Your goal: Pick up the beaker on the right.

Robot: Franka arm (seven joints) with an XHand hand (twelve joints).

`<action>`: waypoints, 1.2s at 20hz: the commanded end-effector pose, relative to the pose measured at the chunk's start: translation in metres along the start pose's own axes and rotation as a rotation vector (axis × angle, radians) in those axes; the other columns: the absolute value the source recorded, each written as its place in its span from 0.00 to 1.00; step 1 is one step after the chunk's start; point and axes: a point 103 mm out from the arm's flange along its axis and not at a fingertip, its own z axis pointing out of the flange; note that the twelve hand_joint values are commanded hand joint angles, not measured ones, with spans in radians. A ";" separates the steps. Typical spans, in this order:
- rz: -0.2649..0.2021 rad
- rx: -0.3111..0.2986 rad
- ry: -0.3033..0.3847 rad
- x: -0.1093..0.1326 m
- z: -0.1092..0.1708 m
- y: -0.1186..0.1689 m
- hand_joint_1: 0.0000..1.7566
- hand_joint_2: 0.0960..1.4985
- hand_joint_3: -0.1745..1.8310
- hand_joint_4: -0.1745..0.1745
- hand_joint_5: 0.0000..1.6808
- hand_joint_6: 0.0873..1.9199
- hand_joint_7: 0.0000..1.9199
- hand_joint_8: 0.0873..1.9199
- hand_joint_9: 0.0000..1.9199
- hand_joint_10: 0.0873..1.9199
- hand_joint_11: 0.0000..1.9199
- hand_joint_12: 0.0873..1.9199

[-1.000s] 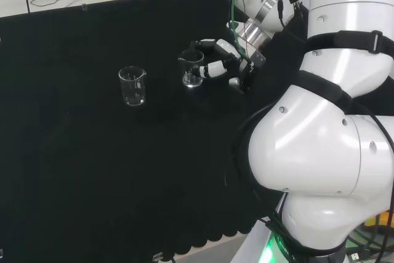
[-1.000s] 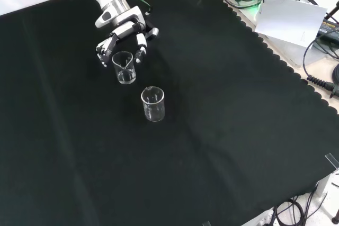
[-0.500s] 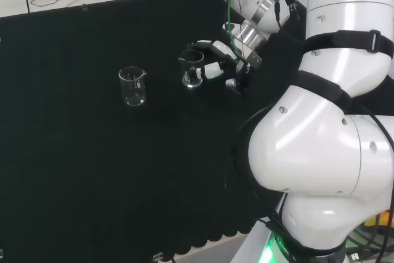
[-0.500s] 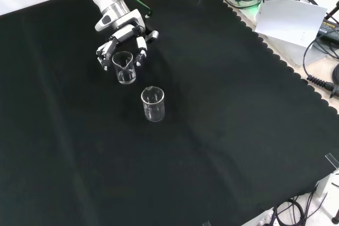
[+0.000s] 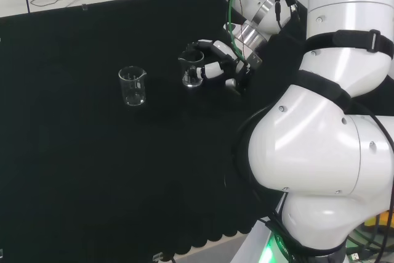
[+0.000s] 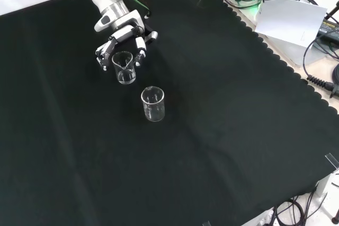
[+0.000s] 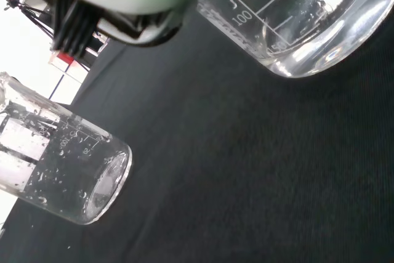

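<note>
Hand (image 6: 123,38): we are curling our fingers around the near beaker (image 6: 124,68), one on each side.
Near beaker: it is standing on the desk (image 6: 222,130), at 11 o'clock from the other beaker (image 6: 153,104) in the front view.
Doing it well: we are closing gently, then lifting straight up.

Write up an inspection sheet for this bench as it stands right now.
Surface: black cloth covers the bench, scalloped along its edge.
Job's things: two clear beakers, both upright; the right beaker in the head view stands between the hand's fingers, the left beaker stands apart on open cloth.
Clutter: nothing seen on the cloth.
Hand: the hand has its fingers curled round the right beaker; the beaker's base appears to rest on the cloth.
Cables: a green cable runs along the wrist; loose cables lie off the cloth.
Surroundings: a sheet of white paper beyond the cloth edge.
</note>
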 end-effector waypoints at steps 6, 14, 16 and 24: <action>-0.023 0.006 0.014 0.004 0.004 0.007 0.54 0.28 0.44 0.34 0.24 0.26 0.20 0.35 0.27 0.30 0.03 0.72; -0.005 -0.023 0.013 0.005 0.009 0.004 0.54 0.29 0.44 0.34 0.24 0.26 0.21 0.35 0.27 0.29 0.03 0.71; -0.003 -0.034 0.007 0.006 0.010 0.002 0.54 0.29 0.44 0.33 0.24 0.27 0.21 0.35 0.27 0.29 0.03 0.71; 0.012 -0.073 -0.029 0.011 0.011 -0.002 0.54 0.29 0.44 0.33 0.24 0.27 0.21 0.35 0.27 0.29 0.03 0.71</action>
